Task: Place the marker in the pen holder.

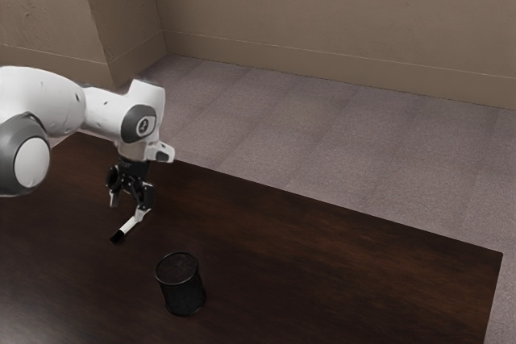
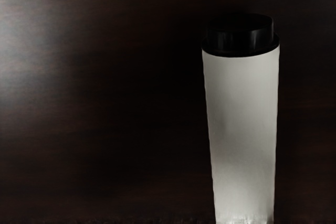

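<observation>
**Marker at the Hand, Pen Holder Upright Nearby**

Listed from the exterior view's left to its right.

The white arm enters at the left, above the dark wooden tabletop. The hand points downward, with its two fingers apart. The marker is at the hand, set slantwise, its pale body ending close to the right-hand finger in this view. Its black end is directed away from the hand, toward the lower left. Contact with that finger, and with the tabletop, cannot be determined. In the wrist view, the pale body and black end appear large against the dark wood.

The black pen holder stands upright just to the right of the marker and closer to the camera, mouth up. Its raised rim and side wall are the nearest obstacle to the hand. Between the marker and the pen holder is a short stretch of bare wood.

The tabletop's far edge passes behind the hand and slopes down to a corner at the far right, well apart from the pen holder. A wide span of wood separates the two. Gray carpet lies beyond the edge, backed by a brown wall.
</observation>
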